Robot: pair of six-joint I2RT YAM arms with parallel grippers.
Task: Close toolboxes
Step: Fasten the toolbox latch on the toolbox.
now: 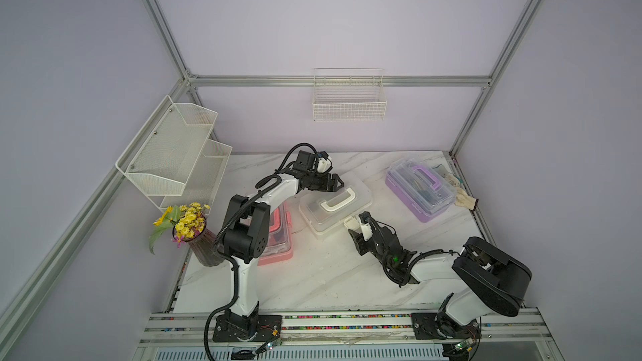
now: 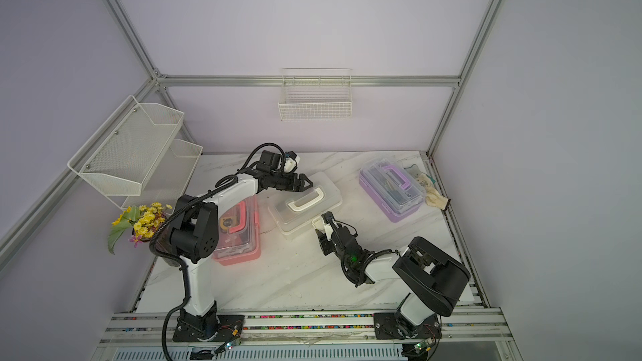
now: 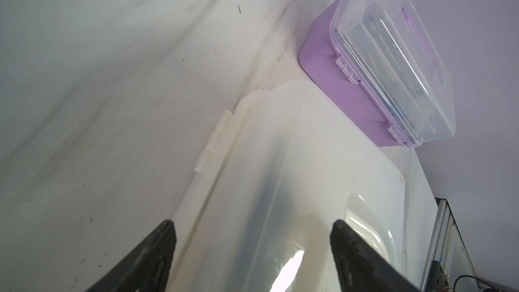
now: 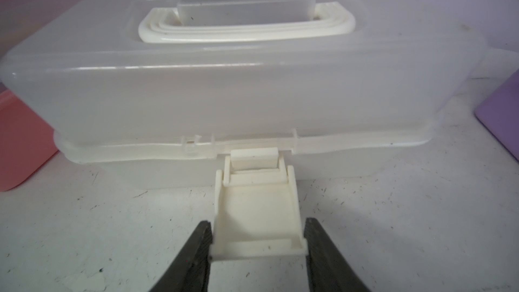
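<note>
I'm latching the white toolbox [image 1: 335,204], mid-tabletop. My right gripper [image 4: 258,228], partly closed, pinches its unfastened front latch [image 4: 257,206]. My left gripper [image 3: 252,226] stands wide open, empty, over the lid [image 4: 224,85]. Next, I judge, the latch needs swinging up until it snaps.

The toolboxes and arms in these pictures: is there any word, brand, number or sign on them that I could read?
No text can be read in any view.
White toolbox: plain, no label shows.
Purple toolbox: plain, no label shows.
Pink toolbox: yellow and black item inside, too blurred to read.
</note>
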